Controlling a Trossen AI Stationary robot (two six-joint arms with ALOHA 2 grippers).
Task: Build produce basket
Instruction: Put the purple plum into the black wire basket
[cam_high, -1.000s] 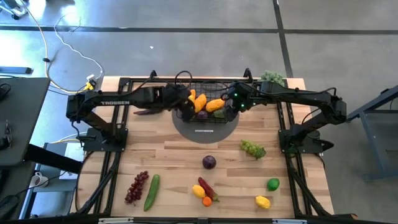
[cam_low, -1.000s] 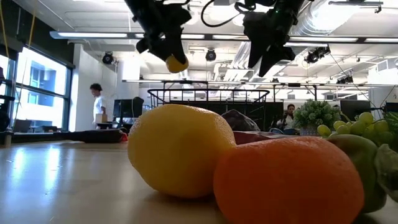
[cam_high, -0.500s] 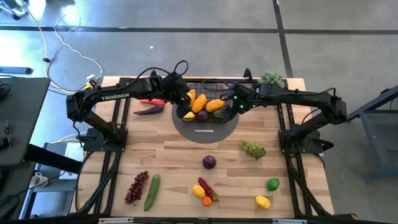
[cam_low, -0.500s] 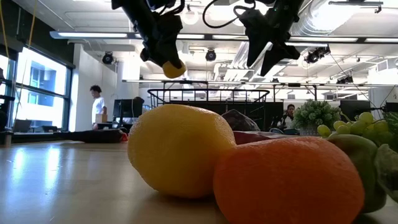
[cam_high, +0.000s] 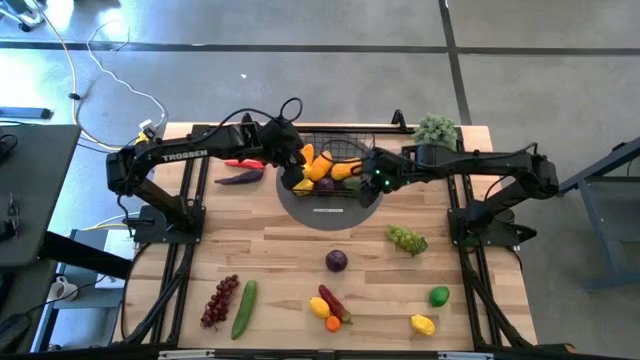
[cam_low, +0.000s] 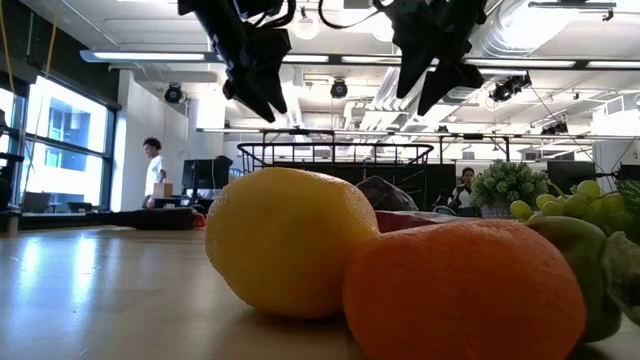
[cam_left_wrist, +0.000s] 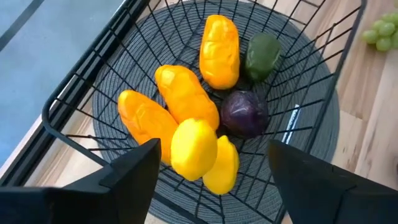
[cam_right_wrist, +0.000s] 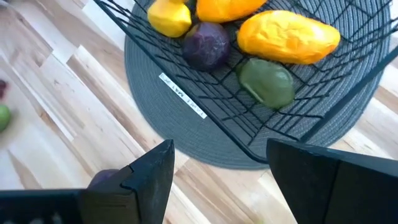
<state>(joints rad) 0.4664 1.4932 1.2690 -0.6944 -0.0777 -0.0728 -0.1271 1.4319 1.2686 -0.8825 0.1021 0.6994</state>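
From the high view, both pincers hang over the basket at upper centre, left pincer and right pincer. Low view: both are spread, empty. Left wrist view shows a lemon perched on the pile, so it could roll. Right wrist view: a plum sits near the rim; loose produce stays lower on the tabletop.

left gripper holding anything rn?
No: in the left wrist view the left gripper stands open and empty above the basket, a lemon below.
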